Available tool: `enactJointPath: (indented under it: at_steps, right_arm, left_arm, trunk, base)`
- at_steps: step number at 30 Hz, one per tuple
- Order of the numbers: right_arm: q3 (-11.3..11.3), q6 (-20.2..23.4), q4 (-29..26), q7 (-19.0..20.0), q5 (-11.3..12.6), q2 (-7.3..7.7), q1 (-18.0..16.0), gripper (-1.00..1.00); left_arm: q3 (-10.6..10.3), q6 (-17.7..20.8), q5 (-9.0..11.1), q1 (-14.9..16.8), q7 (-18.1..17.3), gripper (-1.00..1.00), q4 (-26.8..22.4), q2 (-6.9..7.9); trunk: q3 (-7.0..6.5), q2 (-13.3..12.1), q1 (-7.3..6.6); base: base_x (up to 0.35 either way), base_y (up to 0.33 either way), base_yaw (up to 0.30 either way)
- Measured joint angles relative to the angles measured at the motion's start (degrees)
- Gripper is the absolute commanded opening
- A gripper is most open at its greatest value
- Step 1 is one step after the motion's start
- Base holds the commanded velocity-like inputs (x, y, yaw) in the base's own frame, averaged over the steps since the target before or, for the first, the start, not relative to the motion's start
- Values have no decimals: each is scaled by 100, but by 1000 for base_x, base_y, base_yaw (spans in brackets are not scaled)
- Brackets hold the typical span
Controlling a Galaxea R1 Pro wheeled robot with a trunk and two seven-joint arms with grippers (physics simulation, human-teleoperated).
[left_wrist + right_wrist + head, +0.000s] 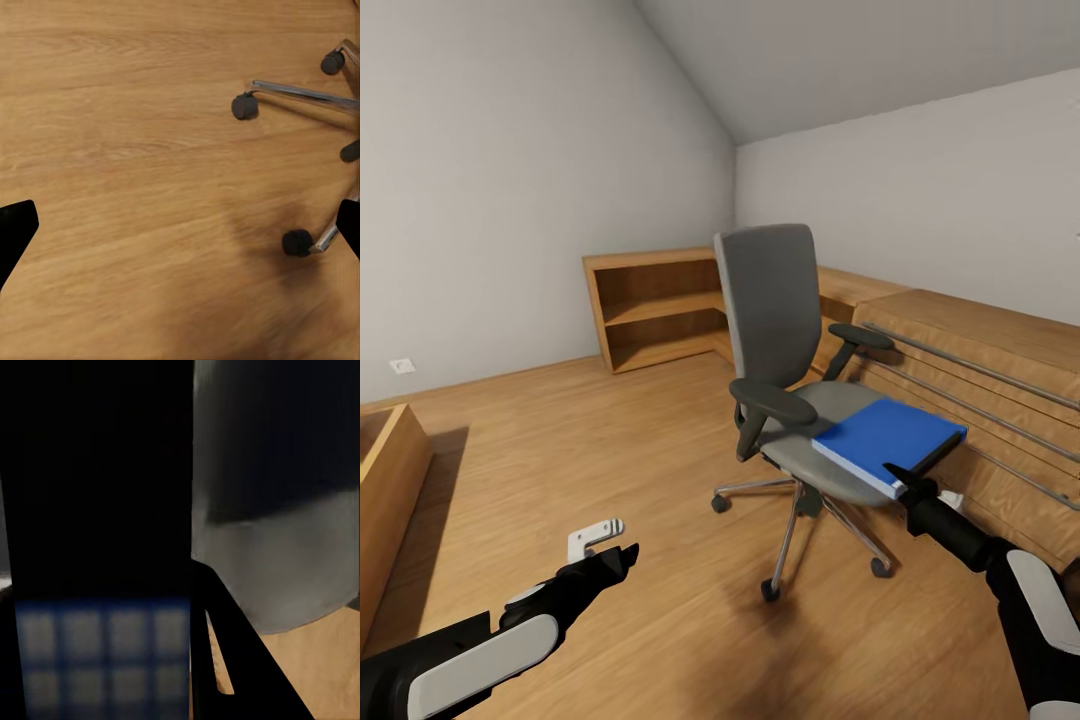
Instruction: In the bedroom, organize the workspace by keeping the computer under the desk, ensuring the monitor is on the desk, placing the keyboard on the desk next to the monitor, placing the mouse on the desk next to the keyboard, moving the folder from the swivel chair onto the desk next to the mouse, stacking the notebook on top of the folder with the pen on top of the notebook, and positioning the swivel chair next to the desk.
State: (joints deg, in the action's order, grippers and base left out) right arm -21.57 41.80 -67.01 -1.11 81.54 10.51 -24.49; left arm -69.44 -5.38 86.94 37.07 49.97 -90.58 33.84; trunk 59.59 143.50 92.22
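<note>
Blue folder (888,440) above swivel chair (790,390) seat, held at near edge by right gripper (905,478). Left gripper (622,555) spread wide, empty, above floor (135,187).

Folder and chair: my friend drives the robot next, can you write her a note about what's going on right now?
Right gripper: holding the blue folder at its near edge.
Left gripper: open, empty, low over the wood floor.
Folder is held up above the swivel chair's seat.
Done: folder lifted off the seat.
Left: folder to the desk, then everything else.
</note>
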Motion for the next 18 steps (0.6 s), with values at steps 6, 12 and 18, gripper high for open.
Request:
enactJointPath:
  at_steps: [6, 12, 18]
  right_arm:
    - [0, 0, -55, -1, -2, 4, 0, -100]
    - [-3, 0, -70, 0, -26, 7, 0, -100]
    - [-6, 0, -83, -3, -40, 10, 0, -100]
  left_arm:
    - [0, 4, 2, 0, 2, 100, 3, -3]
    - [0, 4, 2, 0, 2, 100, 31, -32]
    - [0, 4, 2, 0, 2, 100, 45, -45]
  trunk:
    - [-133, -8, -14]
    - [-266, -16, -28]
    - [-399, -24, -43]
  base:
    - [-62, 0, 0]
    - [-280, 0, 0]
    - [-330, 0, 0]
